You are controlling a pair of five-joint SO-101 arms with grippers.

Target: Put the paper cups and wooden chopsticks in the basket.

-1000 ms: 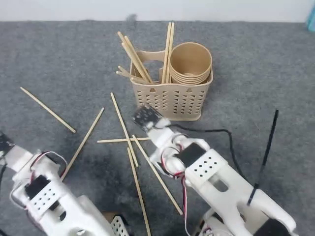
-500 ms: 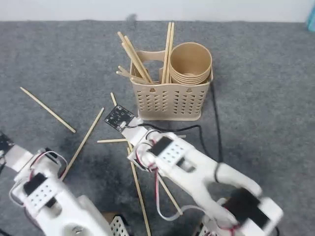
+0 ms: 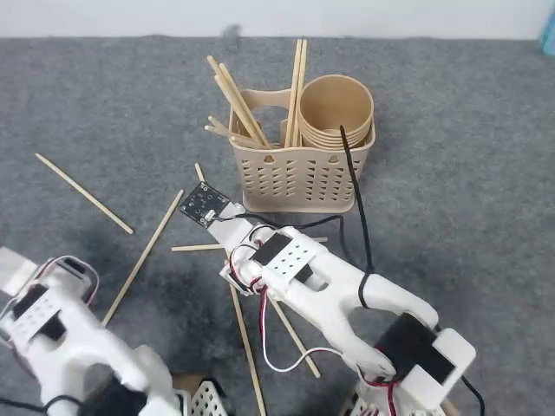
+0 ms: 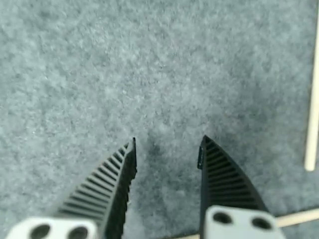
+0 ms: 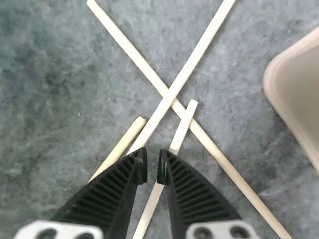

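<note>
1. Paper cups (image 3: pixel 336 108) sit stacked in the right-hand compartment of the basket (image 3: pixel 295 178), which stands on the grey carpet (image 3: pixel 451 173).
2. Chopsticks in the basket (image 3: pixel 236 95) lean out of the other compartment, and a pair stands upright just beside the cups.
3. Loose chopsticks lie scattered in front of the basket: one far out (image 3: pixel 84 193), one slanted (image 3: pixel 143 257), and several crossing under the right arm (image 3: pixel 303 269).
4. Right gripper (image 5: pixel 149 162) hangs low over that crossing, jaws only a sliver apart. A chopstick end (image 5: pixel 182 124) runs in beneath the gap; whether it is touched, I cannot tell.
5. Two long sticks (image 5: pixel 129 45) (image 5: pixel 199 50) form an X just ahead of the tips.
6. Left gripper (image 4: pixel 167 147) hovers with its jaws wide apart over bare carpet, a chopstick (image 4: pixel 312 99) off to one side.
</note>
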